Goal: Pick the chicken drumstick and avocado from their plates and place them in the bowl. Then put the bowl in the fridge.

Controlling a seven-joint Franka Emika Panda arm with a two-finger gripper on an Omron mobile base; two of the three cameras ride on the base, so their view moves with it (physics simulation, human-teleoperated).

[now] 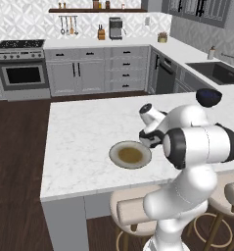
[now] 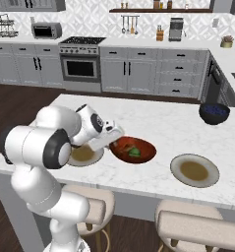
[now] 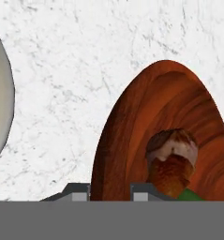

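My claw (image 3: 111,191) sits at the near rim of the bowl (image 3: 132,140), the rim's edge running up between my two fingertips (image 3: 79,192). The jaws are drawn in tight on that rim, so I judge I have hold of the bowl itself. The bowl is wide, shallow, glossy reddish-brown wood, standing on the white marble counter (image 3: 85,70).

From my claw, the bowl's hollow opens away and to one side. Inside it lies the chicken drumstick (image 3: 172,161), its paler bone end pointing away from me, and a sliver of the green avocado (image 3: 190,196) shows just beside it. In the right base view the avocado (image 2: 134,152) sits in the middle of the bowl (image 2: 146,147).

One plate (image 2: 84,156) lies just beside the bowl on my arm's side, partly under my wrist; the other plate (image 2: 194,170) lies apart on the far side. Both are bare. A smaller dark blue bowl (image 2: 214,112) stands well apart, further back.

Both foods are in, so I judge the bowl's trip to the fridge is what remains. A one-sided rim grip may let the bowl tip.
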